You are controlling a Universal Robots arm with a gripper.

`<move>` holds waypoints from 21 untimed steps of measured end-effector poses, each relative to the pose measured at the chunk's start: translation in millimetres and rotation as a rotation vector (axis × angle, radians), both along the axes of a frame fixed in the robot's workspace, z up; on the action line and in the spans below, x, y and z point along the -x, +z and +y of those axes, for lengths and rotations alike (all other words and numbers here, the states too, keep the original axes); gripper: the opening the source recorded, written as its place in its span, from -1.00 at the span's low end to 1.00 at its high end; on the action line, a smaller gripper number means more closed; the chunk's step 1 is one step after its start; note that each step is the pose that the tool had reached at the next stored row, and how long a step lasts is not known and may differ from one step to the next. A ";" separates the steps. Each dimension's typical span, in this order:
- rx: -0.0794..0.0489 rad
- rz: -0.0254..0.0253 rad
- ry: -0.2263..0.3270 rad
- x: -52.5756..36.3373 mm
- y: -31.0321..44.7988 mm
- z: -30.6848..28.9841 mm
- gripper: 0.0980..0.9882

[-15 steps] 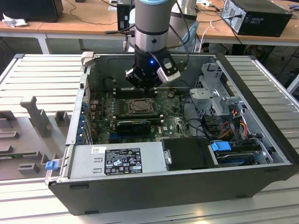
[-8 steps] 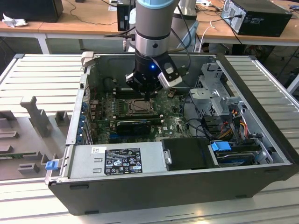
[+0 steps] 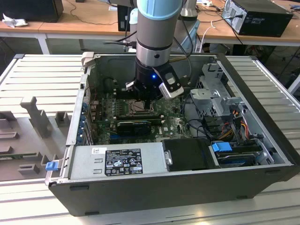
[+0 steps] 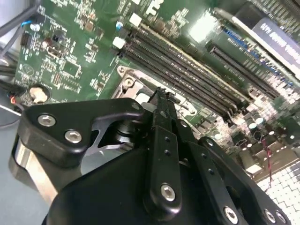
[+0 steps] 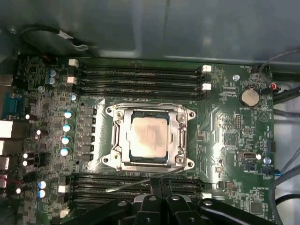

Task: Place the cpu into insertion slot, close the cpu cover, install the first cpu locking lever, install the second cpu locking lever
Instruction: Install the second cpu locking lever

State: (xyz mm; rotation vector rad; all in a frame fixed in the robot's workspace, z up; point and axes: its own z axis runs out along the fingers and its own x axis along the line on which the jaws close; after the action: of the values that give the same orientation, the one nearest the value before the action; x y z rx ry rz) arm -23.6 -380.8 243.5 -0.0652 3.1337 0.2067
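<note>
The cpu point(image 5: 149, 136) lies flat in the insertion slot point(image 5: 123, 165) on the green motherboard, silver-beige face up. The grey metal cpu cover point(image 5: 182, 137) lies down around it as a frame. A thin wire locking lever point(image 5: 133, 184) slants out from the socket's side nearest my gripper point(image 5: 158, 180). The black fingers are shut together with nothing between them, and their tip sits just beside the socket's edge. In the second wrist view the gripper point(image 4: 163, 96) hangs close over a socket corner point(image 4: 125, 79). In the exterior view the gripper point(image 3: 145, 100) is down inside the case above the slot point(image 3: 135, 107).
Long black memory slots point(image 5: 140, 77) run on both sides of the socket. A black graphics card point(image 3: 134, 125), the power supply point(image 3: 117, 161), a drive cage point(image 3: 220, 101) and loose cables point(image 3: 197, 124) crowd the open case. A coin battery point(image 5: 249, 97) sits near one board corner.
</note>
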 end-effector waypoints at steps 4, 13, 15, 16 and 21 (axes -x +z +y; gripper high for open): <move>-0.052 -0.0001 0.000 0.5 -3.6 -3.6 -0.98; -0.054 0.0000 0.000 6.4 -5.0 -13.1 -0.98; -0.055 -0.0001 0.000 11.1 -5.1 -14.1 -0.98; -0.055 -0.0001 0.000 13.2 -5.2 -14.4 -0.98; -0.057 -0.0002 0.000 28.9 -5.9 -14.9 -0.98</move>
State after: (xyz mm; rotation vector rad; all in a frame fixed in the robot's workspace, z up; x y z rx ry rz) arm -52.5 -395.7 237.6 -0.0652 3.1251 0.2956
